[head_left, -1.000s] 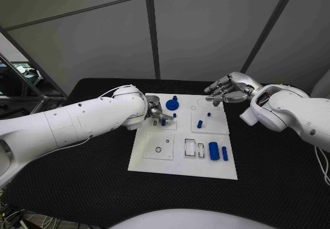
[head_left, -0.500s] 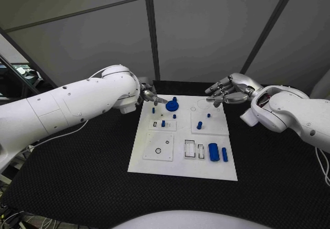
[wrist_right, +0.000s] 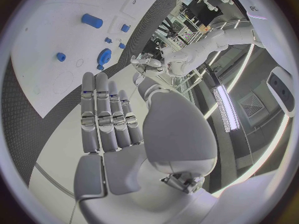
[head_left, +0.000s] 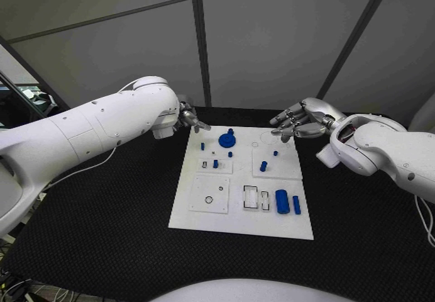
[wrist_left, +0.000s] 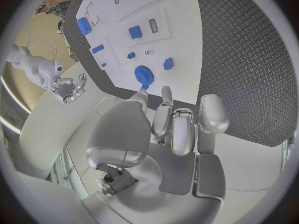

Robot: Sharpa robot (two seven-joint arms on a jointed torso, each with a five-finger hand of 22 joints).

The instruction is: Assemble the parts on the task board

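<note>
- Left silver hand (head_left: 188,117): holds nothing, fingers curled closed, above the table beyond the white rectangular task board's (head_left: 209,217) far-left corner.
- Right silver hand (head_left: 299,121): empty, fingers extended, near far-right corner.
- Small blue plastic parts (head_left: 282,199): on board.

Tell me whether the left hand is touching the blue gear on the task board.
Apart. In the head view the left hand hangs off the task board's far left corner, with white board showing between its fingers and the blue gear.

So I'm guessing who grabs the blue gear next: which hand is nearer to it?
Left. The left hand hovers just off the board's far-left corner beside the blue gear; the right hand is farther, past the far-right corner.
</note>
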